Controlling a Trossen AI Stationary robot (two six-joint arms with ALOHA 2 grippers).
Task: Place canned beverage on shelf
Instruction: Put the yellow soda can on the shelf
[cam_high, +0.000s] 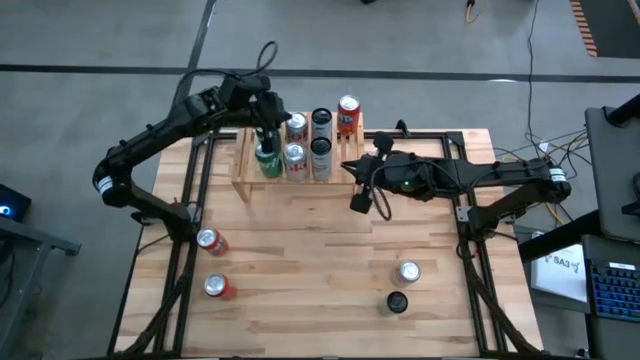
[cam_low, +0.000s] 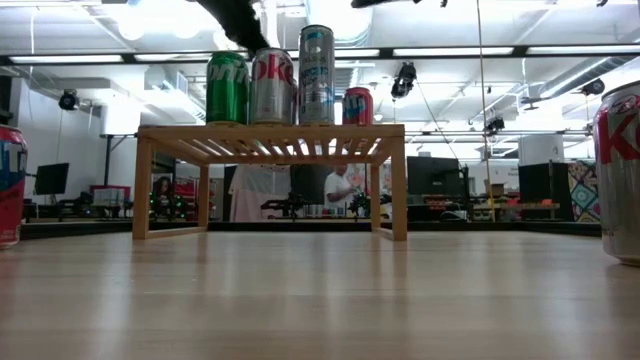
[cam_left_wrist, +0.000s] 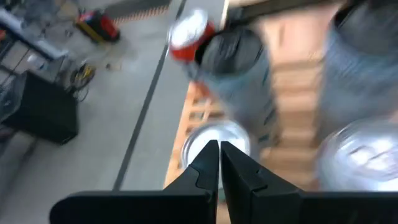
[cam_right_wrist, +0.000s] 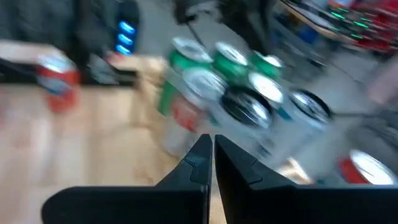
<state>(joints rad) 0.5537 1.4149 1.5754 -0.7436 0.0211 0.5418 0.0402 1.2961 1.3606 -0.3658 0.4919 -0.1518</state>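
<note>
**Cans lined up on the wooden rack, four more loose on the table**

The table (cam_high: 330, 260) is a light plank top on a dark frame, standing on a grey floor crossed by dark lines. Toward its far edge sits the shelf (cam_high: 290, 165), a low light-wood rack with a slatted top and short side legs. On it stand a green can (cam_high: 267, 160), a silver and red can (cam_high: 294, 158), a tall pale can (cam_high: 321, 122), a dark-topped can (cam_high: 321, 150), another can (cam_high: 297, 127) behind the silver one, and a red can (cam_high: 347, 115) at the far right corner.

The left claw (cam_high: 266, 128) hangs over the left end of the shelf, just above the green can, its fingers pressed together and holding nothing. The right claw (cam_high: 358, 203) is over bare planks just beside the shelf's right end, also closed on nothing.

Well apart from the rack, two red and silver cans (cam_high: 211, 241) (cam_high: 217, 287) lie near the table's left front, and a silver-topped can (cam_high: 408, 271) and a dark-topped one (cam_high: 397, 301) stand near the right front.

From table height, the room behind is a large bright hall with strip lights on a white ceiling, desks, monitors and equipment. A person (cam_low: 340, 190) in a white top shows under the shelf. To the table's right sits a desk with a keyboard (cam_high: 612, 285) and cables.
</note>
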